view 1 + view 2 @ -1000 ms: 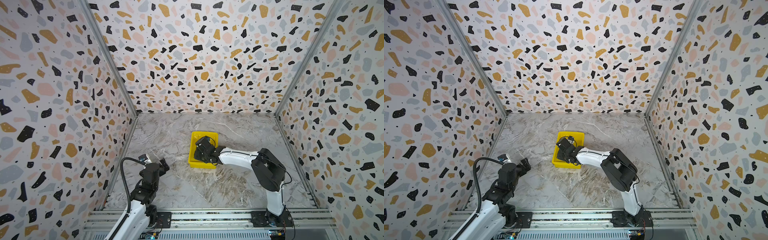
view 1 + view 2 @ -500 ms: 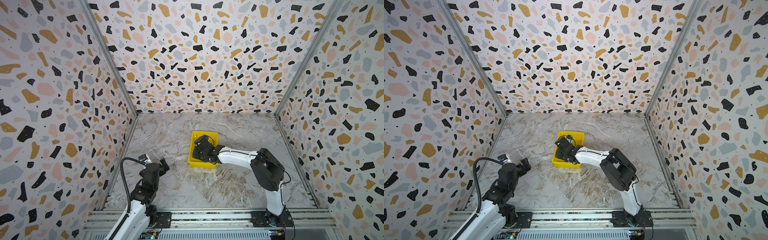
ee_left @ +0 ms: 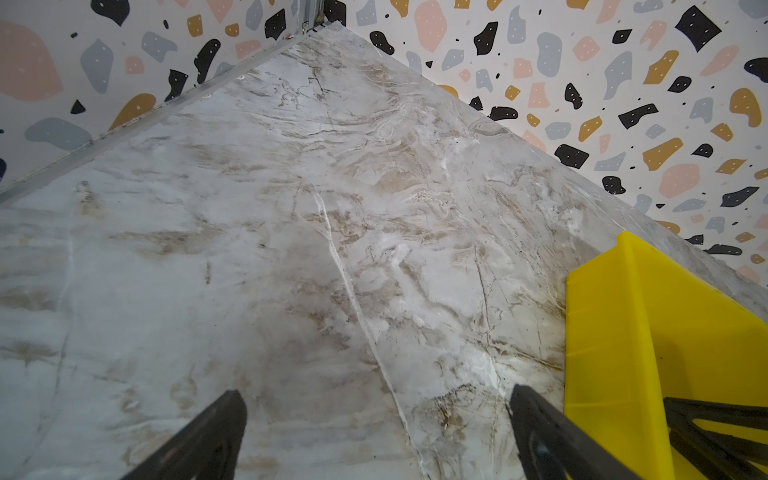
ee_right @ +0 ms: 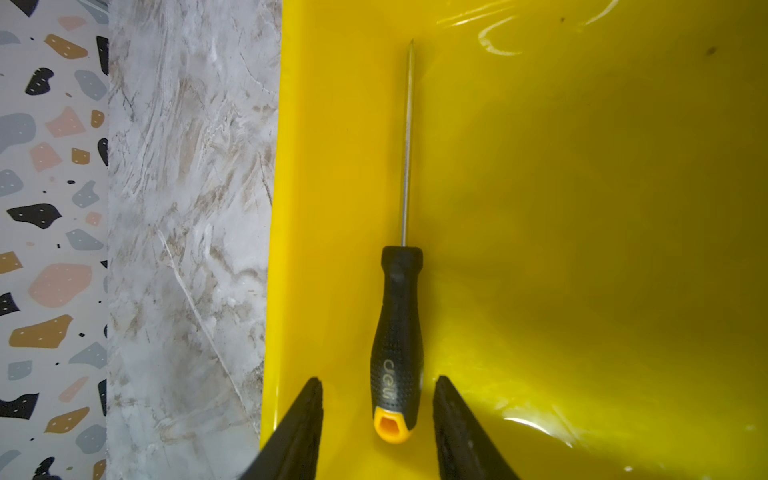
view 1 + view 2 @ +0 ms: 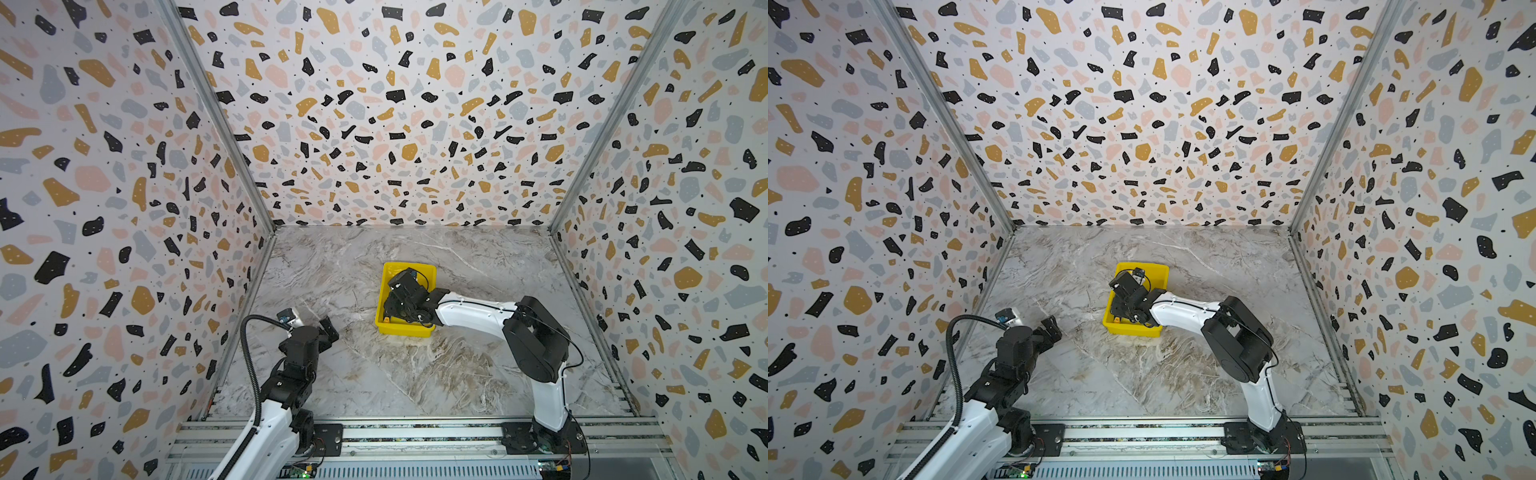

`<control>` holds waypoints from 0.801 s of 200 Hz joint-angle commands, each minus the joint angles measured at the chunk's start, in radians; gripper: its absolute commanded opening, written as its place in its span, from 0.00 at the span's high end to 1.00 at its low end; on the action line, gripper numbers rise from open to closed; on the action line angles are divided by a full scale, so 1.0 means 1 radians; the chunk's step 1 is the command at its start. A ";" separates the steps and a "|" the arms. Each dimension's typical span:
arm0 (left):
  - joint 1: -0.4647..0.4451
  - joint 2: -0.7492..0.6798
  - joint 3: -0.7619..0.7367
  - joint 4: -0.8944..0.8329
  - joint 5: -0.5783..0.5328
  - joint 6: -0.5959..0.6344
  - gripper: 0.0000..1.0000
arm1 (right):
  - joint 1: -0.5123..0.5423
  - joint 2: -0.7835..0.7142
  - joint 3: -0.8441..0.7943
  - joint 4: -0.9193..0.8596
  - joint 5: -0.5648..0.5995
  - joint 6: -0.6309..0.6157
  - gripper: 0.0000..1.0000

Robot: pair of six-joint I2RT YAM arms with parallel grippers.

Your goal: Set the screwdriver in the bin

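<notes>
Now that the right gripper (image 4: 378, 379) has let go — jaws parted, nothing pinched — item: screwdriver (image 4: 397, 332), lying flat betw. them on bin (image 4: 582, 208) floor. Task looks done; arm to retract next.

We see a grey-white marbled tabletop (image 5: 353, 374) veined with brown. On it a yellow bin (image 5: 405, 330) sits flat, near the middle, well away from the walls.
</notes>
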 commanded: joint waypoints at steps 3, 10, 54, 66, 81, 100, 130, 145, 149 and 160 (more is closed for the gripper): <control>0.003 -0.001 -0.001 0.027 -0.016 -0.002 0.00 | -0.002 -0.141 0.022 -0.041 0.066 -0.084 0.51; 0.003 0.000 -0.001 0.027 -0.015 -0.002 0.00 | -0.002 -0.170 0.012 -0.044 0.080 -0.116 0.50; 0.003 0.008 -0.007 0.030 -0.012 -0.015 0.00 | -0.005 -0.412 -0.166 -0.001 0.196 -0.402 0.27; 0.003 0.012 -0.009 0.031 -0.011 -0.021 0.00 | -0.003 -0.489 -0.266 0.036 0.250 -0.500 0.20; 0.002 0.017 -0.010 0.034 -0.015 -0.028 0.00 | -0.003 -0.596 -0.417 0.089 0.357 -0.593 0.12; 0.003 0.024 -0.012 0.040 -0.018 -0.037 0.00 | -0.003 -0.731 -0.603 0.137 0.472 -0.662 0.09; 0.002 0.034 -0.016 0.049 -0.016 -0.041 0.00 | -0.005 -0.892 -0.800 0.161 0.509 -0.631 0.09; 0.003 0.039 -0.013 0.053 -0.014 -0.042 0.00 | -0.005 -0.949 -0.855 0.184 0.506 -0.611 0.08; 0.002 0.042 -0.013 0.054 -0.014 -0.042 0.00 | -0.005 -0.962 -0.866 0.194 0.505 -0.612 0.08; 0.002 0.047 -0.013 0.056 -0.012 -0.042 0.00 | -0.005 -0.989 -0.887 0.217 0.511 -0.624 0.04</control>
